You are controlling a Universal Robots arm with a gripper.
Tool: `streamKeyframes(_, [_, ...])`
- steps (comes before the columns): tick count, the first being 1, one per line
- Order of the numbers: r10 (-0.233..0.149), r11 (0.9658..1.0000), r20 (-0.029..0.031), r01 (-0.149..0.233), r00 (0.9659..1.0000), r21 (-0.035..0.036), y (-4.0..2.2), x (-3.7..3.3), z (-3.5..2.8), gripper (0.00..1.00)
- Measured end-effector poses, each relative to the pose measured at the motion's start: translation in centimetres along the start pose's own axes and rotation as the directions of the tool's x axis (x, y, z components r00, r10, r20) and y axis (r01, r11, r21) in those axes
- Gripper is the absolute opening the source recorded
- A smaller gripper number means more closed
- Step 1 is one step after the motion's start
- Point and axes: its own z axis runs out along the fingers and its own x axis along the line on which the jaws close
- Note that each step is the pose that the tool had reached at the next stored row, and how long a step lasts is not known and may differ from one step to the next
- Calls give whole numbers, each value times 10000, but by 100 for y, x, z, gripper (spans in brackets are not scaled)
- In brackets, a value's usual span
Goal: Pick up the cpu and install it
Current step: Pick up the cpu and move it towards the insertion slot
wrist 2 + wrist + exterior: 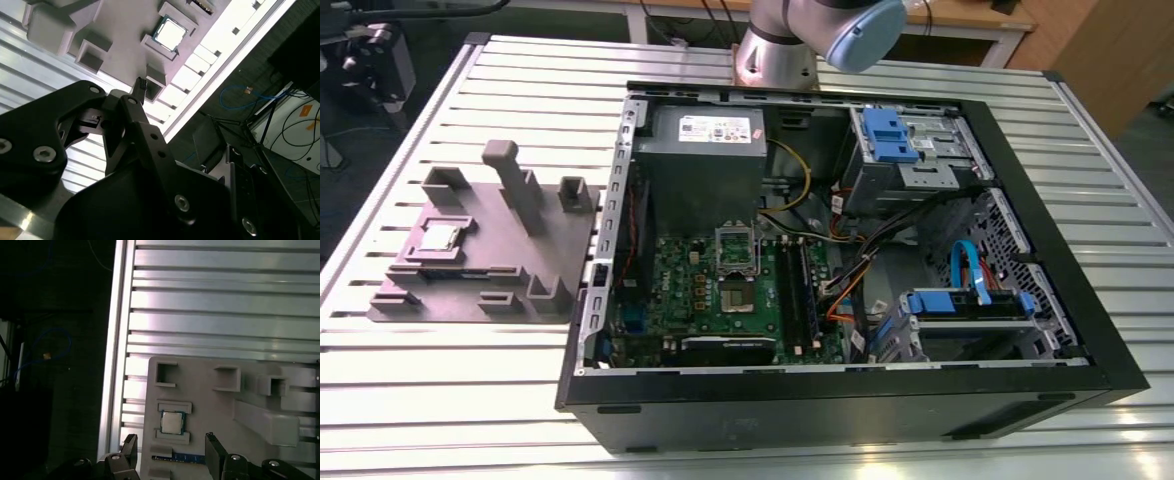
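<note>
I see the gripper [170, 440] in the first wrist view, poised over the grey moulded plate [215, 405] with its jaws set wide apart and nothing between them. The two dark fingers [214, 455] reach toward the plate without touching it.

The cpu [172, 422] lies flat in its recessed seat on the plate, and from this camera it lines up with the gap between the fingers. In the second wrist view the cpu [170, 34] sits beyond one fingertip, clear of it.

In the exterior view the cpu [440, 237] rests on the plate [494, 275] at the exterior view's left, beside the open computer case [854, 390] on the slatted counter [454, 390]. The arm [821, 35] rises at the counter's far edge, behind the case. The socket [736, 245] on the board inside the case has a dark centre.
</note>
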Motion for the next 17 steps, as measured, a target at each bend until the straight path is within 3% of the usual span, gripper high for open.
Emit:
streamKeyframes(9, [-221, 9998, -19, 221, 9998, 15, -18, 53, 151, 65])
streamKeyframes(17, [-296, 9996, -18, 296, 9996, 21, -30, 49, 289, 65])
